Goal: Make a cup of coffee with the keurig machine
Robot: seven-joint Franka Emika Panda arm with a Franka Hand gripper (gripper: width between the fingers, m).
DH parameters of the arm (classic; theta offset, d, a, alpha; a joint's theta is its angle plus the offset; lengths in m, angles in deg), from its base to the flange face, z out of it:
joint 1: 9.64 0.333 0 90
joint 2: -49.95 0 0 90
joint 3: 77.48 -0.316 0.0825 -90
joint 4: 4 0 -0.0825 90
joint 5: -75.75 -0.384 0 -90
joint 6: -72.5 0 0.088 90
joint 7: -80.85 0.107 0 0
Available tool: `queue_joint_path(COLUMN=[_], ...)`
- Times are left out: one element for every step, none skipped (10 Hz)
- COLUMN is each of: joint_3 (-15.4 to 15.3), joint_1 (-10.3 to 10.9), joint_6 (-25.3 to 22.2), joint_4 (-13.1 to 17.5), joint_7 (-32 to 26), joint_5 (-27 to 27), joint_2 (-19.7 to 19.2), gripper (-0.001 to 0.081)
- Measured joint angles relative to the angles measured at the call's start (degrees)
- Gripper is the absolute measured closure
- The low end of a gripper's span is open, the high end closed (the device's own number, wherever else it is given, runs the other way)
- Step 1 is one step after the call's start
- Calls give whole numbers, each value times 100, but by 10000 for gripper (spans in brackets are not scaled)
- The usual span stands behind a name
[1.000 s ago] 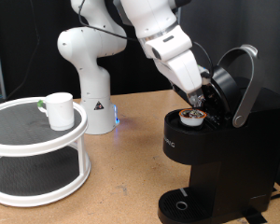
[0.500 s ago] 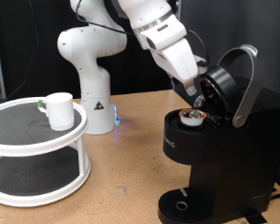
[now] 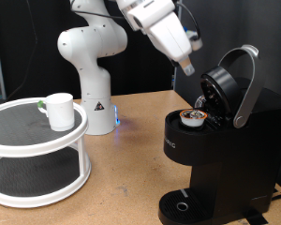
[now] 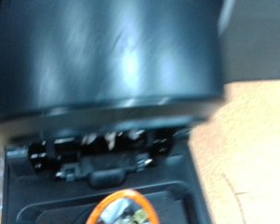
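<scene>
**Pod seated, lid up, mug waiting on the stand**

Nearest in the exterior view is the keurig machine (image 3: 215, 141), a black boxy brewer at that view's right on the wooden worktop (image 3: 131, 159). Its lid (image 3: 227, 86) is tipped up and back, and the pod (image 3: 193, 117) with its patterned top sits down in the open chamber. The wrist view, blurred, looks onto the dark outer side of the lid with the pod (image 4: 124, 210) at the frame's edge. The machine looks heavy and rigid, unlikely to slide under a push; the silver-grey lid handle (image 3: 245, 89) is the obvious part to press or hook, smooth and curved, so a contact may slip along it.

Above the chamber, toward the exterior view's top, the pincer (image 3: 188, 67) hangs in the air, apart from the lid and pod. Nothing shows between its fingers, but whether they are spread or together I cannot tell at this size.

Farther off, at the exterior view's left, the cup (image 3: 58, 110) stands upright on the top shelf of a white two-tier round stand (image 3: 37, 155), well apart from the machine. It reads as glazed ceramic: stiff, fairly weighty, slick and chippable. I would judge the rim wall or the side handle the places to grip, with a firm squeeze

Behind it stands the white robot base (image 3: 89, 70)
</scene>
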Motion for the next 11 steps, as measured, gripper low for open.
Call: queue_joint_path(joint_3=[104, 204, 301, 358, 352, 345, 317, 272, 196, 85, -43], joint_1=[-3, -9, -16, -12, -10, 1, 34, 95, 164, 230, 291], joint_6=[-221, -428, -624, -765, -756, -755, -759, -813, -855, -849, -769], joint_4=[193, 387, 551, 636, 618, 601, 598, 610, 640, 678, 694], joint_7=[-1, 5, 6, 6, 6, 6, 6, 9, 72, 176, 309], joint_5=[-26, -28, -28, -28, -28, -44, -144, -223, -280, -321, -335], joint_2=[19, 30, 36, 31, 25, 21, 6, -22, -71, -147, -216], gripper=[-2, -2, -2, -2, -2, -2, -2, -2, -2, -2, -2])
